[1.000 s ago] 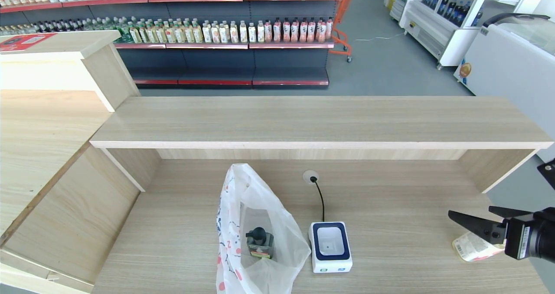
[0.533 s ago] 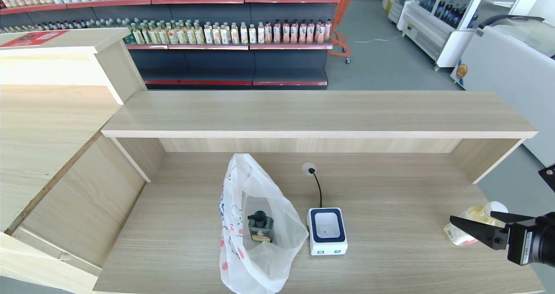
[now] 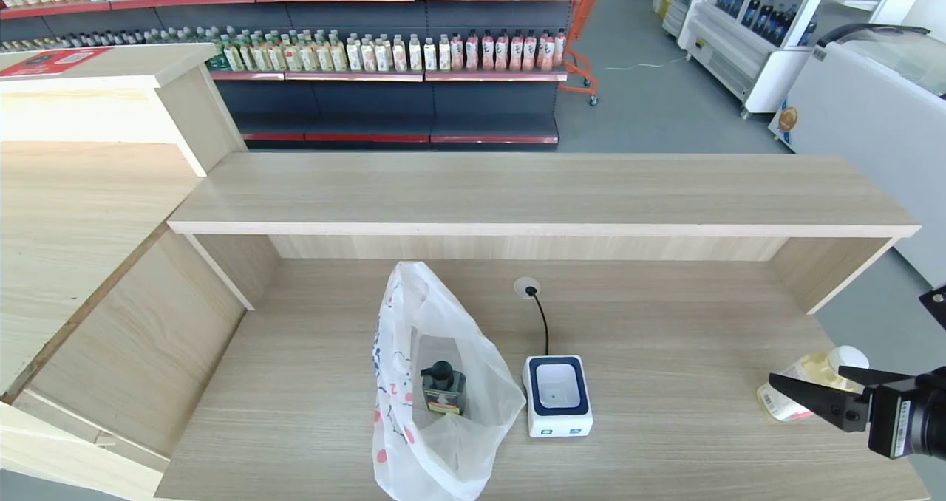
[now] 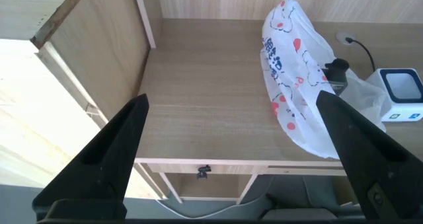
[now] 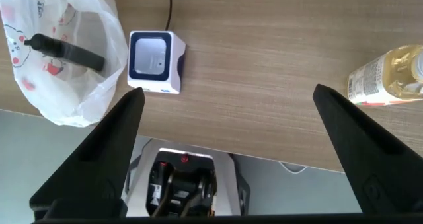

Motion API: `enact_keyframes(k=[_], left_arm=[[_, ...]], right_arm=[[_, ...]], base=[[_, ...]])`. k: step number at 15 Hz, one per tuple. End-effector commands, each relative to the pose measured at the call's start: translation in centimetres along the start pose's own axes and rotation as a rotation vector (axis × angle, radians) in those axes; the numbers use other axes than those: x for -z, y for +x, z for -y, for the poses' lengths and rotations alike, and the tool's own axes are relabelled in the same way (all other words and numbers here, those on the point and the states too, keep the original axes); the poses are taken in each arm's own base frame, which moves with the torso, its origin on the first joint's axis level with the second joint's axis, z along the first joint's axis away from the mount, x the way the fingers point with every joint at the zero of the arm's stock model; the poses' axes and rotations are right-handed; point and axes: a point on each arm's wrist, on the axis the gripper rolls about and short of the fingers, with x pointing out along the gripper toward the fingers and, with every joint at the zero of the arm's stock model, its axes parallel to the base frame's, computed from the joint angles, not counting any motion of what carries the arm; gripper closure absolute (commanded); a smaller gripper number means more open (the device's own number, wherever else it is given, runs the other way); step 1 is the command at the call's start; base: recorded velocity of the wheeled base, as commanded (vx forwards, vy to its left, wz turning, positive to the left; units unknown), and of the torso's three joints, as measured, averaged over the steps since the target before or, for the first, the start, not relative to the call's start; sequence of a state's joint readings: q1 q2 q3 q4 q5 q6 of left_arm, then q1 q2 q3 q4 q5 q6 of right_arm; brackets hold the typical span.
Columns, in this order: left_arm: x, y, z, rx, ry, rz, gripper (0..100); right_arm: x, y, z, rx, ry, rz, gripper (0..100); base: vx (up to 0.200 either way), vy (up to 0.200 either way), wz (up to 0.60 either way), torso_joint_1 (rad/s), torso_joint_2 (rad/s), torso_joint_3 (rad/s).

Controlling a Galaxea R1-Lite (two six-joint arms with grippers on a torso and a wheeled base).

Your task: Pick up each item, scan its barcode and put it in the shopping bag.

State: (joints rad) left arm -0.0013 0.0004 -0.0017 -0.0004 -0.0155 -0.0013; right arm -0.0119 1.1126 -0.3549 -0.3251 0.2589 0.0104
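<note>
The right gripper point(image 3: 805, 373) is being held spread wide, with the yellow bottle point(image 3: 817, 364) standing ungrasped just beside it on the counter point(image 3: 665, 353). The left gripper point(image 4: 232, 97) is likewise being held spread, near the shopping bag point(image 4: 291, 65).

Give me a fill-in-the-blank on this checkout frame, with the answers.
The dark bottle is inside the ____.
The scanner stands on the ____.
The yellow bottle stands by the ____ gripper.
Its jaws stand ____.
Missing: bag; counter; right; open.
</note>
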Motion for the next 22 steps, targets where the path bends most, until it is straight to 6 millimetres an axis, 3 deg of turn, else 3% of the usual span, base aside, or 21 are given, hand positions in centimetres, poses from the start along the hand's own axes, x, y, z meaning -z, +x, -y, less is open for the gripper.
enact_keyframes(k=[1, 6, 9, 18, 22], left_arm=[[0.0, 0.0, 0.0, -0.001, -0.002, 0.000, 0], [0.0, 0.0, 0.0, -0.001, -0.008, 0.001, 0], [0.0, 0.0, 0.0, 0.000, -0.006, 0.001, 0], [0.0, 0.0, 0.0, -0.001, -0.017, 0.001, 0], [0.0, 0.0, 0.0, 0.000, -0.013, 0.001, 0]], right_arm=[[0.1, -0.1, 0.1, 0.006, 0.003, 0.001, 0], [0.5, -0.2, 0.2, 0.017, 0.018, -0.027, 0], [0.8, -0.6, 0.1, 0.016, 0.023, -0.047, 0], [1.2, -0.8, 0.0, 0.014, 0.039, -0.067, 0], [1.2, -0.7, 0.1, 0.020, 0.063, -0.068, 0]], base=[[0.000, -0.200, 0.00, -0.007, 0.00, 0.002], [0.000, -0.200, 0.00, 0.006, 0.00, 0.001], [0.000, 0.000, 0.00, 0.000, 0.00, 0.000], [-0.200, 0.000, 0.00, 0.002, 0.00, 0.002], [0.000, 0.000, 0.00, 0.000, 0.00, 0.000]])
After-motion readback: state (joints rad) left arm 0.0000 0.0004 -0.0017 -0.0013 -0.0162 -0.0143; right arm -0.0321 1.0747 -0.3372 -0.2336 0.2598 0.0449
